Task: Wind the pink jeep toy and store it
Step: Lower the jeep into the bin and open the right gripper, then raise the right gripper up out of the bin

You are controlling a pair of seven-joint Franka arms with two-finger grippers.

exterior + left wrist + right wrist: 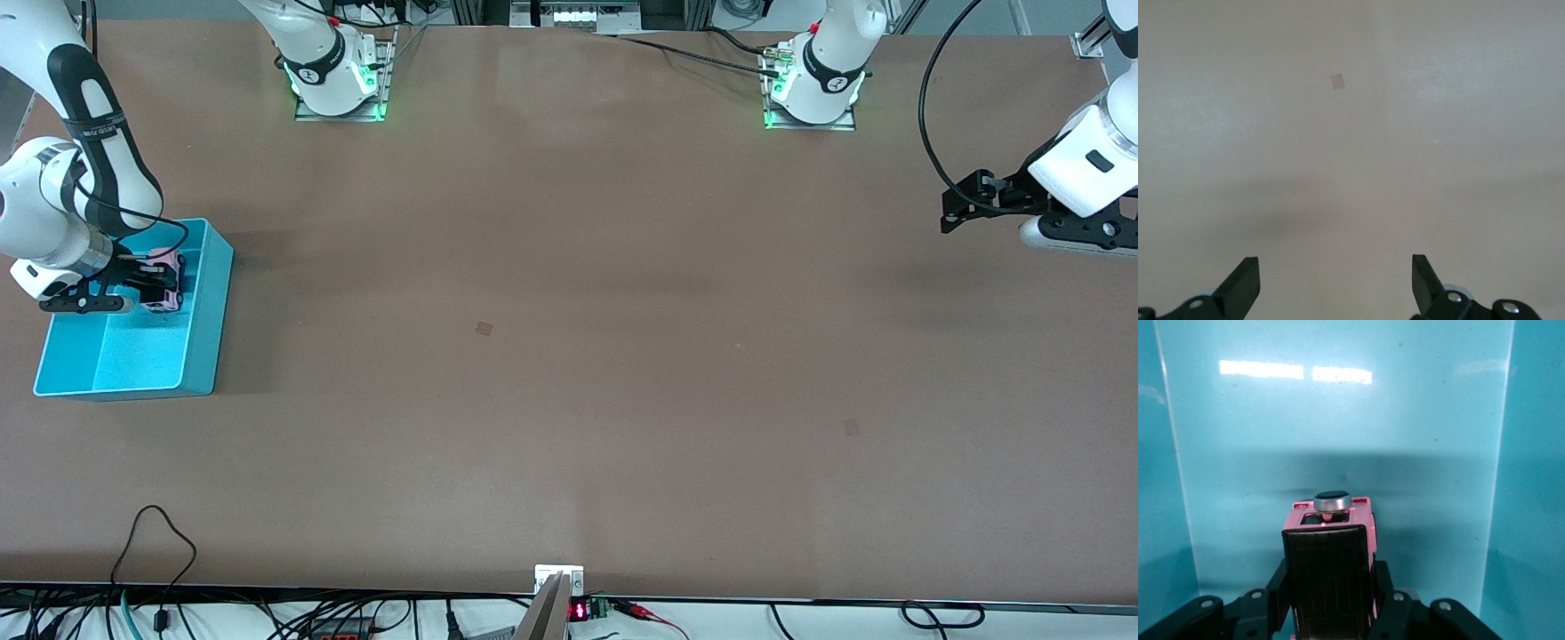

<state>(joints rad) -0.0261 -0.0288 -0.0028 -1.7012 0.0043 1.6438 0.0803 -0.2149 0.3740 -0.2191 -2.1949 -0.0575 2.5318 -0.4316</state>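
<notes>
Brown matte tabletop (pixel 569 356) fills the front view, bare apart from two faint square marks. An open-topped cyan plastic rectangular bin (pixel 209 311) is seen at the right arm's end of the table. The right gripper (pixel 158 286) is held over the bin's interior, above the half of the bin farther from the front camera. Its jaws are clamped on the small light-pink toy jeep with black ribbed roof panel and dark wheels (pixel 166 280). Whether the jeep is already resting on the bin floor or is hanging above it cannot be told from this view. The left gripper (pixel 965 203) is parked well apart from the bin, over the left arm's end of the table; that arm is waiting.

Left wrist view: only bare tabletop and one square mark are shown past the left gripper's fingertips (pixel 1245 283), which stand spread wide with nothing between them.

Right wrist view: the jeep is seen pinched by its flanks, long axis running straight out from the jaws toward the bin's cyan wall (pixel 1338 427). A silver-rimmed round disc (pixel 1332 500) is seen at the jeep's outer end, possibly a spare wheel. The release is judged to turn on clearance under the jeep, which is hidden by the body itself. Wheels and contact pads are cut off at the frame edge.
</notes>
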